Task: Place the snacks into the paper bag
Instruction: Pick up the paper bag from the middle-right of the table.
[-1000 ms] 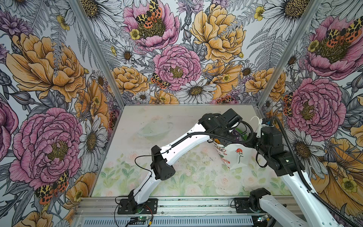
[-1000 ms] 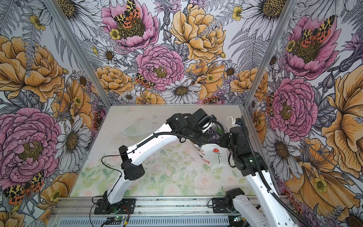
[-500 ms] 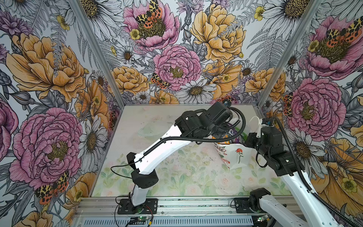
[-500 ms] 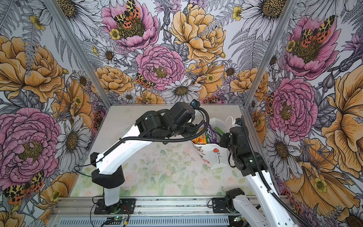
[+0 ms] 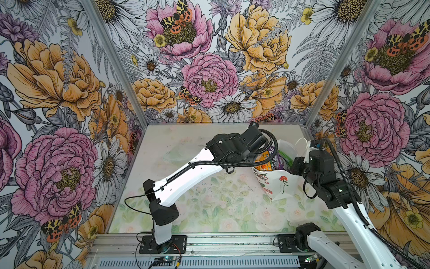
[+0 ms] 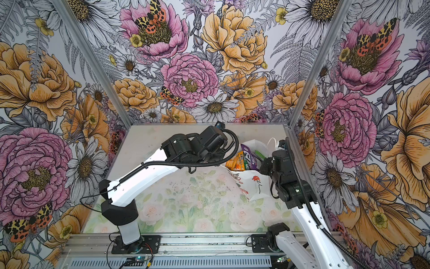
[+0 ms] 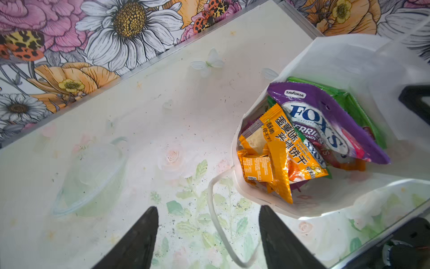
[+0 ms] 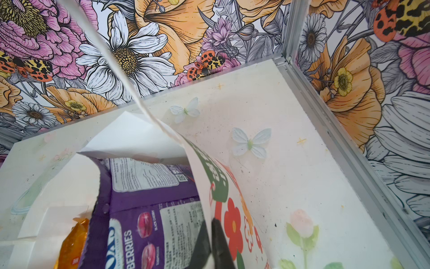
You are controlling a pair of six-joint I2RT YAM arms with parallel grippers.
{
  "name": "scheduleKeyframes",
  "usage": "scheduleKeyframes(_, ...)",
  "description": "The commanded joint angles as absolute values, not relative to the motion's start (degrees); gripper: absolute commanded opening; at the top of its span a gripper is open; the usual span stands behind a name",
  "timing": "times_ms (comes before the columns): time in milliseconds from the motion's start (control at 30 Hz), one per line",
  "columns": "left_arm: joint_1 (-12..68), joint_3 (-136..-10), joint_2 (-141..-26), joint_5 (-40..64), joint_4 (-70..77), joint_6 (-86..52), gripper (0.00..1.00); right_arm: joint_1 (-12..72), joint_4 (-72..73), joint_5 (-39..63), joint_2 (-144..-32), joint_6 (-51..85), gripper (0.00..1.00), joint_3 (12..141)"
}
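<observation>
Currently: paper bag [image 5: 282,186], white with a red rose print, leaning near the right wall of the bench [image 5: 209,205], mouth open. Contents: snacks [image 7: 302,139] crammed together, namely a purple pouch [image 7: 325,121], orange packets [image 7: 286,149] and a green packet [image 7: 358,109]. Right gripper [image 8: 211,235] pinched on the bag's rim. Left gripper [image 7: 207,209] just beside the bag, jaws apart, empty, with a cord handle [image 7: 210,198] trailing beneath. Bench pale floral; walls [image 5: 209,76] bold floral paper.
</observation>
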State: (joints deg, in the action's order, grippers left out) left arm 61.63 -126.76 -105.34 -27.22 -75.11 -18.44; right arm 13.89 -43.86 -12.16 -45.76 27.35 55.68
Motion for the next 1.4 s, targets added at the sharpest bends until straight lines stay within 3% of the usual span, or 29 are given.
scheduleKeyframes(0,60.8,-125.9,-104.9,-27.7,-71.7,-20.3,0.5,13.7,-40.8,-11.4,-44.7,27.6,0.0,55.7)
scheduleKeyframes(233,60.8,-126.0,-105.8,-23.8,-69.5,-20.0,0.11,13.7,-40.9,-11.5,-44.9,27.5,0.0,56.0)
scheduleKeyframes(333,60.5,-124.6,-104.9,-22.5,-67.3,-19.7,0.01,13.7,-40.9,-11.3,-44.8,27.5,0.0,56.1)
scheduleKeyframes(633,59.4,-120.2,-100.4,-20.6,-62.8,-19.6,0.0,13.7,-40.9,-10.9,-45.4,27.9,0.0,56.7)
scheduleKeyframes(667,59.5,-119.8,-100.2,-20.8,-62.9,-19.4,0.04,13.7,-40.9,-10.9,-45.5,27.9,0.0,56.7)
scheduleKeyframes(733,59.8,-118.6,-99.4,-22.4,-63.0,-19.5,0.22,13.7,-40.9,-10.9,-45.6,28.0,0.0,56.7)
scheduleKeyframes(833,60.0,-116.5,-98.1,-24.3,-63.1,-19.9,0.34,13.7,-40.9,-11.2,-45.9,27.9,0.0,56.6)
scheduleKeyframes(1033,59.9,-112.6,-97.0,-23.2,-63.0,-21.0,0.45,13.7,-40.9,-11.4,-45.9,27.7,0.0,56.4)
scheduleKeyframes(1133,60.2,-112.7,-98.6,-20.1,-62.9,-20.9,0.42,13.7,-40.9,-11.4,-45.9,27.7,0.0,56.4)
scheduleKeyframes(1367,59.7,-114.3,-99.2,-19.2,-59.9,-20.6,0.08,13.7,-40.9,-10.5,-46.0,27.7,0.0,56.7)
